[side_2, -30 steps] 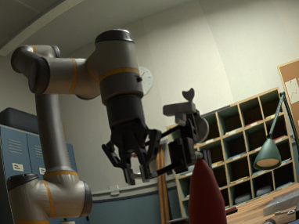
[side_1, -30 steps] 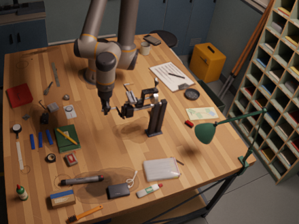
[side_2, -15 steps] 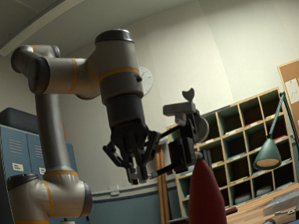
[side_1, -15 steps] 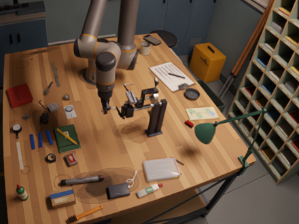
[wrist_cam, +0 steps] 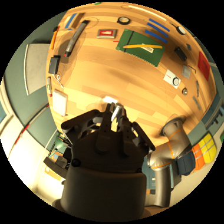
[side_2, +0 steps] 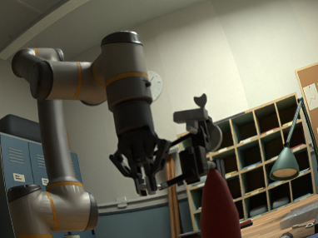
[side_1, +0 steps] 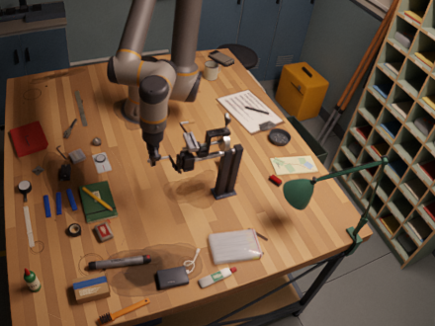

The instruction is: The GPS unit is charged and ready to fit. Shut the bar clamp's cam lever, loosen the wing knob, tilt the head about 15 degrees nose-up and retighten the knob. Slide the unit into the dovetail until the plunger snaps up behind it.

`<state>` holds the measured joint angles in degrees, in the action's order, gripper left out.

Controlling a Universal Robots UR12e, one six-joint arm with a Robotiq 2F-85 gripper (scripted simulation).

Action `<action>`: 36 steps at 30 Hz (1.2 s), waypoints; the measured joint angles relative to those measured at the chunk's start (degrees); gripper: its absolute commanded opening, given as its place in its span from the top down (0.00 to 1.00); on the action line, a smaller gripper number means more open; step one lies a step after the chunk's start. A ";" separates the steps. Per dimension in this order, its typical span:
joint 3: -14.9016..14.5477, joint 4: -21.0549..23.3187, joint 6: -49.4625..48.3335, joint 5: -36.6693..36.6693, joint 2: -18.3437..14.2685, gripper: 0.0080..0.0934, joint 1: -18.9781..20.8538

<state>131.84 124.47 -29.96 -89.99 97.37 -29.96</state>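
Observation:
The cam lever (side_1: 164, 158) of the bar clamp is a thin rod whose free end is partly hidden inside my gripper (side_1: 154, 159), which is closed on it at the left end of the mount. The mount (side_1: 207, 148) is a dark assembly carried on an upright post (side_1: 228, 172) at the middle of the bench. Its wing knob (side_2: 200, 100) stands on top of the head. The GPS unit (side_1: 172, 277) lies flat near the front edge of the bench, a dark slab with a white cord beside it.
A yellow bin (side_1: 300, 89) stands on the floor beyond the bench's right side. A green desk lamp (side_1: 299, 191) reaches over the right edge. A green notebook (side_1: 98, 200), a marker (side_1: 118, 262) and small tools are scattered on the left and front.

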 measured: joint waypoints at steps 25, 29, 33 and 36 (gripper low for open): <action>-0.53 -1.32 -0.05 0.00 0.77 1.00 -0.05; -0.71 -1.70 -0.05 0.00 0.97 1.00 -0.06; -0.94 -2.13 -0.04 0.00 1.17 1.00 -0.05; -1.13 -2.48 -0.03 -0.01 1.32 1.00 -0.04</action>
<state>130.71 121.99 -29.99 -89.99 98.69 -30.00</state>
